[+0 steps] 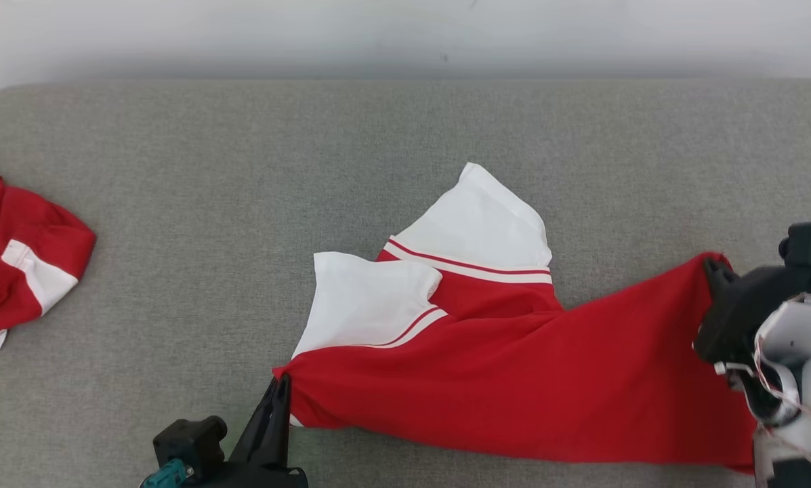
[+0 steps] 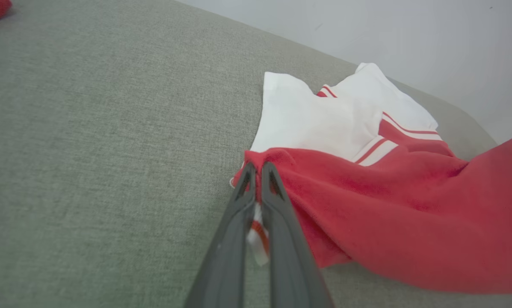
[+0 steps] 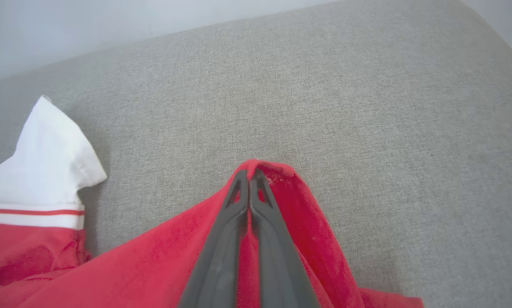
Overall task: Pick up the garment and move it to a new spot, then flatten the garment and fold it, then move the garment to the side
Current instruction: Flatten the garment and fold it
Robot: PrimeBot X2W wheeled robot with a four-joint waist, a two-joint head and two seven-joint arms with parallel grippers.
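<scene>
Your left hand [image 1: 282, 388] is clamped shut on the near-left corner of the red-and-white garment [image 1: 500, 366]; your right hand [image 1: 713, 270] pinches its right red corner. Between them the garment lies stretched on the grey fabric surface [image 1: 175, 203].

Head view: high, looking forward and down over the grey upholstered surface [image 1: 405, 135] to the wall [image 1: 405, 34]. Left wrist view: low, close behind the left gripper [image 2: 258, 164], facing along the red-and-white shirt [image 2: 367, 205]. Right wrist view: close over the right gripper [image 3: 249, 172] at its other end. All share the far white sleeve [image 1: 480, 217]
</scene>
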